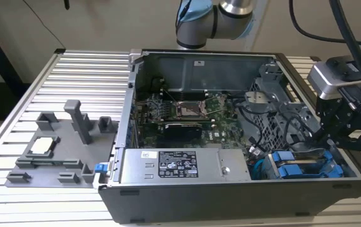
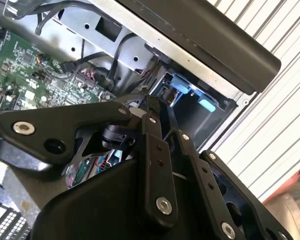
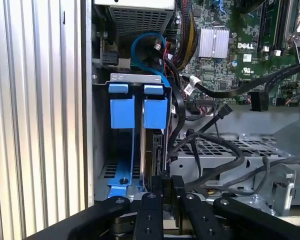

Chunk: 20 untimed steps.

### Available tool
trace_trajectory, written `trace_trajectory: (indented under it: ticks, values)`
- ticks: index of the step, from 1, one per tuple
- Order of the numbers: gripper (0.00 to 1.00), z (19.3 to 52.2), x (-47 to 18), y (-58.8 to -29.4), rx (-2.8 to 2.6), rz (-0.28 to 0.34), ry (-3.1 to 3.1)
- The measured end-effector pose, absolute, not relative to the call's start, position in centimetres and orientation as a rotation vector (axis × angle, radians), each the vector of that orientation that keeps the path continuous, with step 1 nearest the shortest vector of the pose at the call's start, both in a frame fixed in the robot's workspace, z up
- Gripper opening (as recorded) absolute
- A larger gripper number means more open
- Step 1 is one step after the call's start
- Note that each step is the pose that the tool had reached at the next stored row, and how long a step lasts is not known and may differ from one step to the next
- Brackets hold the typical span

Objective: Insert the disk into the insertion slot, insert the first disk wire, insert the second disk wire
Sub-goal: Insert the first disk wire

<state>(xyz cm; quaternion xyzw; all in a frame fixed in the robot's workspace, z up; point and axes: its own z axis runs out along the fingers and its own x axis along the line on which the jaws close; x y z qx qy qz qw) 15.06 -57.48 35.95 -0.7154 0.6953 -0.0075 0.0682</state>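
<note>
Blue-framed, dark-edged, the disk [image 3: 153, 150] stands edgewise in the drive bay [image 3: 138, 78], pincer [image 3: 172, 186] pressed together at its end.

You get a high exterior view looking down on the whole open computer case [image 1: 231, 203] on the counter [image 1: 86, 71]. Both wrist views look close past the gripper [image 3: 164, 187] into its blue drive bay [image 3: 137, 107].
</note>
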Motion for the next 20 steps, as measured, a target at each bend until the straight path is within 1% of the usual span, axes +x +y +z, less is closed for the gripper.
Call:
trace_trajectory:
  ticks: [8,20]
  values:
    - [0.20,35.3,15.1,-57.5,-2.168,-0.036,2.105]
    - [0.20,34.2,15.3,-57.5,-2.173,-0.028,2.111]
